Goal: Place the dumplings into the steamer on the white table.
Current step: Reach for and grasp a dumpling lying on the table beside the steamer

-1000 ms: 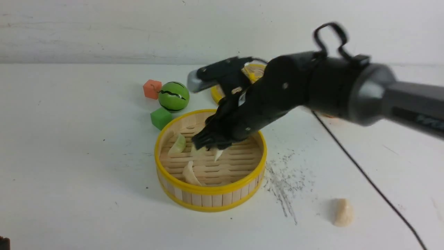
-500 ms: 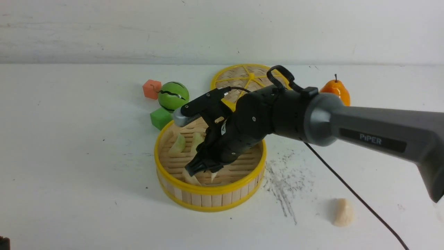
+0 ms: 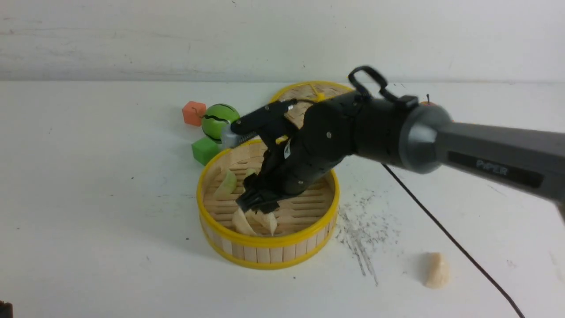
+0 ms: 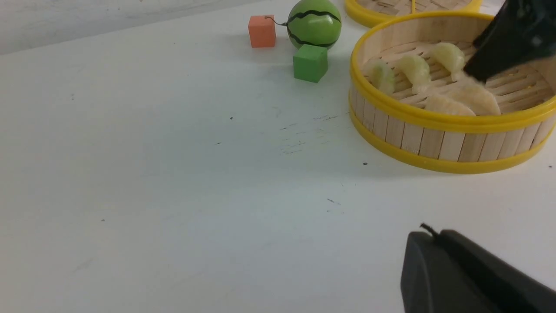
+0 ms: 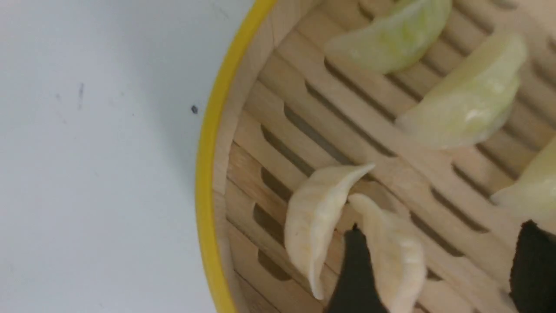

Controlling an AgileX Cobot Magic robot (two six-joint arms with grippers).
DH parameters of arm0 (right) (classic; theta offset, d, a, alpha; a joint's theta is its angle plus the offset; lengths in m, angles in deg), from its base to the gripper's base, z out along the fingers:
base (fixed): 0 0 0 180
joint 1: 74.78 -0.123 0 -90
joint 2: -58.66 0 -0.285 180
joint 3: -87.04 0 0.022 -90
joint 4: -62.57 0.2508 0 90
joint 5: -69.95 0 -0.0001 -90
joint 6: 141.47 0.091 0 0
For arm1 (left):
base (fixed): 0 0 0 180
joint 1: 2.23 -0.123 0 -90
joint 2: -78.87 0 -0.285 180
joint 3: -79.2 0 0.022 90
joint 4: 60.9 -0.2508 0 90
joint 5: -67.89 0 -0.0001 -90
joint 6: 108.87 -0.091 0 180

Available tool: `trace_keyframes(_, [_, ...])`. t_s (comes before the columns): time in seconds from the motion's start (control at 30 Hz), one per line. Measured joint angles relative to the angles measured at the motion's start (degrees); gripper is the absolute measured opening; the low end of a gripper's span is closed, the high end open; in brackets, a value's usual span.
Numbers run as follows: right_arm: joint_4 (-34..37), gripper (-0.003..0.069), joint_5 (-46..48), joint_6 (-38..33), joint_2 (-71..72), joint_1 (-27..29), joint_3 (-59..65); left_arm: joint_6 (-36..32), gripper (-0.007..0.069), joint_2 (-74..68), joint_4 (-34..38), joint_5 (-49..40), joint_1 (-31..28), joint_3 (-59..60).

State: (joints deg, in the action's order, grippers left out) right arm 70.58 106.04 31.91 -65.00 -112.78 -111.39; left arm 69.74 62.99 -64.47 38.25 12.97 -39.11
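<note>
The steamer (image 3: 267,247) stands mid-table on the white table (image 3: 97,198). It holds three green dumplings (image 5: 469,100) and two cream dumplings (image 3: 242,222). My right gripper (image 3: 258,203) hangs just above the front of the steamer floor, open. In the right wrist view (image 5: 443,271) one cream dumpling (image 5: 397,256) lies loose between its fingers, against one black finger (image 5: 356,278). The other cream dumpling (image 5: 315,221) lies beside it. A third cream dumpling (image 3: 436,270) lies on the table to the front right. My left gripper (image 4: 428,232) is shut and empty, raised at the near left.
A flat woven lid (image 3: 304,95) lies behind the steamer. A watermelon ball (image 3: 218,121), an orange cube (image 3: 193,113) and a green cube (image 3: 205,150) sit at its back left. A black cable (image 3: 450,238) trails over the table on the right, past grey scuff marks (image 3: 362,229).
My right gripper came down into the front of the steamer with a cream dumpling, opened and lifted slightly. That dumpling now lies beside the other cream one.
</note>
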Motion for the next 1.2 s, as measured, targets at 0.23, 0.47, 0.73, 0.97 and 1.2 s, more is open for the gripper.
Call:
trace_keyframes(0.23, [-13.94,0.0440,7.28,9.63,16.47,3.34,-0.92,0.00,0.0001,0.00,0.05,-0.05,0.00,0.00])
trace_keyframes(0.47, [-20.87,0.0360,6.06,25.86,29.72,20.39,26.87,0.00,0.0005,0.00,0.55,0.00,0.00,0.00])
trace_keyframes(0.73, [-6.58,0.0351,-8.47,26.42,31.36,25.99,51.46,0.00,0.0006,0.00,1.33,0.86,0.00,0.00])
trace_keyframes(0.97, [-1.52,0.0351,-16.30,25.33,29.51,25.99,52.26,0.00,0.0006,0.00,1.33,1.15,0.00,0.00])
trace_keyframes(1.2, [0.12,0.0355,-18.64,25.33,25.12,25.15,52.26,0.00,0.0006,0.00,1.33,1.15,0.00,0.00])
